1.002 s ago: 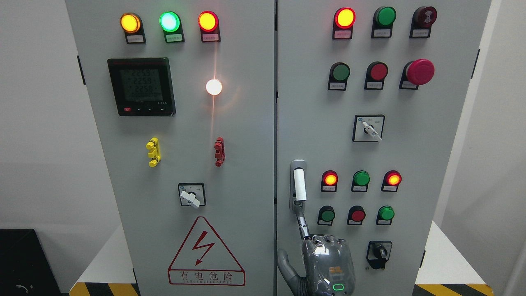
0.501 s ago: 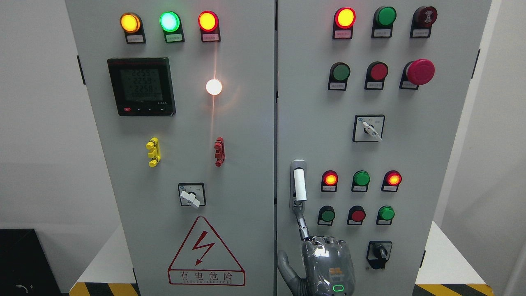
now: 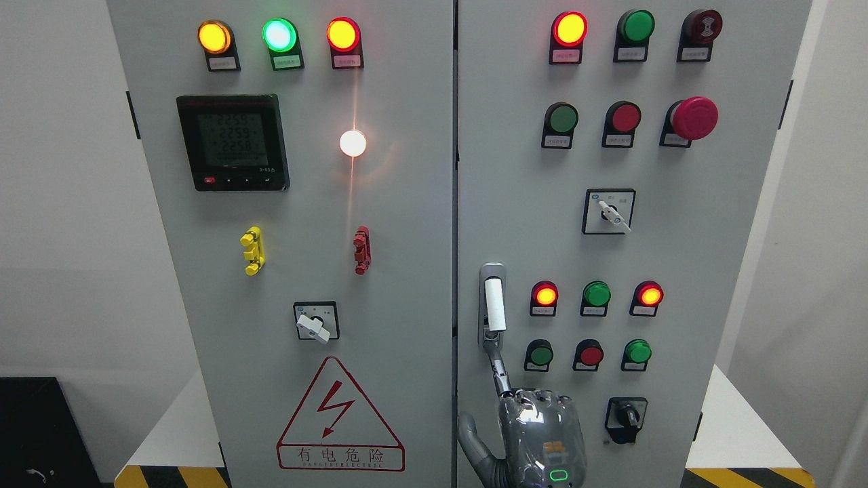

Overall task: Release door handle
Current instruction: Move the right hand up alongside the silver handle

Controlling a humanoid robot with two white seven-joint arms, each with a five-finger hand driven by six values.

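Observation:
The door handle [image 3: 494, 305] is a white vertical bar in a grey metal mount on the left edge of the cabinet's right door [image 3: 678, 257]. My right hand [image 3: 503, 392] rises from the bottom edge just below it, its back toward the camera. The index finger [image 3: 500, 371] points straight up, and its tip meets the lower end of the handle's mount. The thumb [image 3: 469, 434] sticks out to the left and the other fingers are folded out of sight. Nothing is held in the hand. The left arm does not show.
Around the handle are lit red and green buttons [image 3: 597, 295], a black rotary switch [image 3: 625, 415] to the hand's right, and a red mushroom stop button [image 3: 693, 118] higher up. The left door [image 3: 407, 271] carries a meter, lamps, a selector switch and a hazard triangle. Both doors look closed.

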